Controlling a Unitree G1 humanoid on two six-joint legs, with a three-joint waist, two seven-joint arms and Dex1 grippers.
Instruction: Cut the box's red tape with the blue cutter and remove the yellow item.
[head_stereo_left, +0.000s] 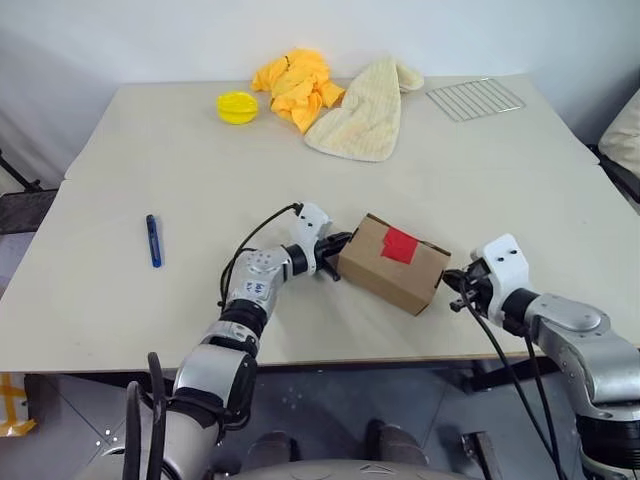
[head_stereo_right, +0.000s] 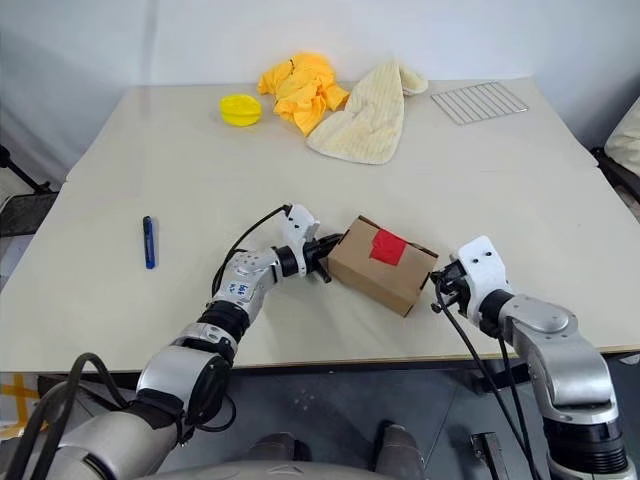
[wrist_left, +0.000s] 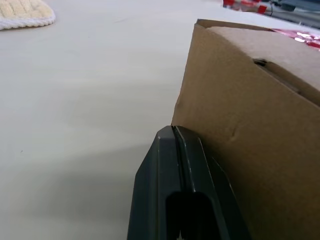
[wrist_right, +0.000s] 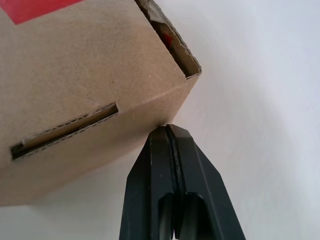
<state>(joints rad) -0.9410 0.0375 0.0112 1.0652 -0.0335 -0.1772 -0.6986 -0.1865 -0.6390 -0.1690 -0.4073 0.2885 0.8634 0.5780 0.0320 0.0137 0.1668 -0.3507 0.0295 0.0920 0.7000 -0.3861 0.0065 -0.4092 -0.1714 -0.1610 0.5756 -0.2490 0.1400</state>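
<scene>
Beige table (head_stereo_left: 500, 190), box (head_stereo_left: 385, 270) near front edge, red tape (head_stereo_left: 399, 245) on top (no readable print); left gripper (head_stereo_left: 335, 255) and right gripper (head_stereo_left: 455, 285) both closed, empty, tips at opposite ends. Blue cutter (head_stereo_left: 153, 240) well left.

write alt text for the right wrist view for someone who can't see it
The right pincer, its two black fingers shut together, has its tips at the lower corner of the brown cardboard box on a pale table. A patch of red tape shows on the box's top, and a slot is cut into its near side.
</scene>
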